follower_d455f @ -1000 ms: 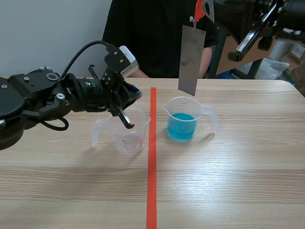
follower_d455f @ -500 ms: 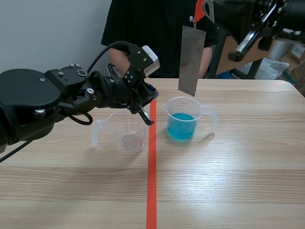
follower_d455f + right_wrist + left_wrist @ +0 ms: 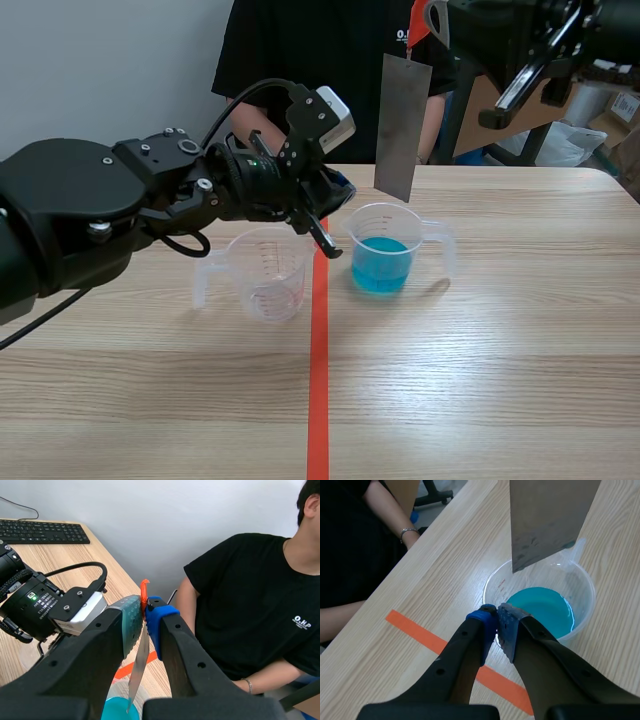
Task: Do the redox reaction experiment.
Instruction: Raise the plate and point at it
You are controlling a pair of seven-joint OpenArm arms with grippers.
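The metal plate is hanging straight above the blue cup, its lower edge just over the rim and not yet dipping in, exactly where it hung a second ago. The right gripper is pinching a small orange tab, pads clamped on it above the plate's top edge.

The mover is the left gripper. It is swinging in from over the empty cup, crossing the tape line and arriving just beside the blue cup's near rim, fingers pressed together on nothing. I read that as coming to steady the cup before the dip.

The plate is looking thin, flat, dull grey and faintly smudged. The blue cup is clear plastic with a spout and handle, holding a shallow pool of bright blue liquid. The empty cup beside it is its twin. Beyond the blue cup a person is sitting at the pale wood-grain table.
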